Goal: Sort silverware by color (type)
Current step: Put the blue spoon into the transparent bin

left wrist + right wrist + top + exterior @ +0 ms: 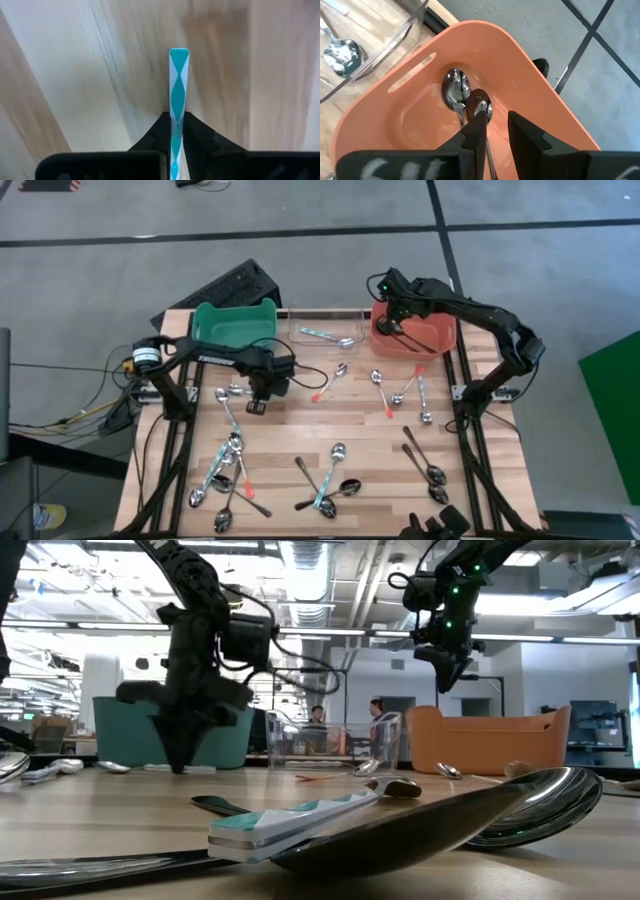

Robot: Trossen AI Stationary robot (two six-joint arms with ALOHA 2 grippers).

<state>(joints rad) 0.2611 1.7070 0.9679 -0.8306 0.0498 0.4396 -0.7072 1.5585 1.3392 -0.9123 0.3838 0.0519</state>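
Down on the bare wood before the teal bin point(234, 325), your left gripper point(175, 131) pinches a teal-and-white spoon handle point(178, 75). Your right gripper point(496, 131), fingers parted, hangs over two spoons point(465, 95) inside the orange bin point(530, 75).

Grey floor point(300, 270) — dark seams, ceiling striplights point(300, 560)

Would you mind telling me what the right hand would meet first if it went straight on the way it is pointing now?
Most likely the two metal spoon bowls lying on the floor of the orange bin. The right hand hangs over that bin, pointing down into it, fingers apart. How far above them it is, I cannot judge.
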